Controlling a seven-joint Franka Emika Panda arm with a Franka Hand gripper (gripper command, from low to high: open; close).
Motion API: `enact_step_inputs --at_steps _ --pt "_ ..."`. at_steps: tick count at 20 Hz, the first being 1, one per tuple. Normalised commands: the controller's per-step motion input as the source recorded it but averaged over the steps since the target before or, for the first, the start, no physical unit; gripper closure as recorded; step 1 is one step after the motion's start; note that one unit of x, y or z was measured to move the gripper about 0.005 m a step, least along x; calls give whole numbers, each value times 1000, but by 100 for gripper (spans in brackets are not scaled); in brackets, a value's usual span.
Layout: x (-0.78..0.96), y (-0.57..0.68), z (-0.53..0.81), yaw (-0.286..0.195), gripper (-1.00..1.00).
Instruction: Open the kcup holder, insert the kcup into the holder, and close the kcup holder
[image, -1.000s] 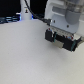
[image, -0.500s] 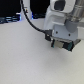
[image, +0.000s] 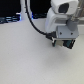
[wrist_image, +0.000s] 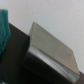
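Observation:
In the exterior view my white arm reaches down at the exterior view's right. Its gripper (image: 63, 41) has at its tip a small dark boxy shape, the kcup holder (image: 67, 46), which the hand mostly hides. The wrist view is very close and blurred. It shows a grey rectangular block (wrist_image: 52, 49) tilted against a black part (wrist_image: 14, 57) of the gripper. My fingers cannot be made out in either view, so their state is unclear. The kcup is out of view.
A pale tabletop (image: 30, 60) spreads across the exterior view. Dark equipment (image: 10, 19) lines the back at the exterior view's left. A black cable (image: 33, 23) loops down from the arm. A teal shape (wrist_image: 4, 27) fills one edge of the wrist view.
The arm has dipped a little toward the bare tabletop and has hardly shifted sideways. Nothing away from the arm has visibly moved.

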Motion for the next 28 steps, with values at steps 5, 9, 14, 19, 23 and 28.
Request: enact_step_inputs --at_steps 5,9,14,19,23,28 --pt "-452 605 13 63 -100" --pt "-523 646 22 46 -100" --pt "-648 670 32 19 -100" --pt "-735 627 8 26 -100" --pt "-664 575 9 48 -100" --pt "-473 421 62 51 -100"
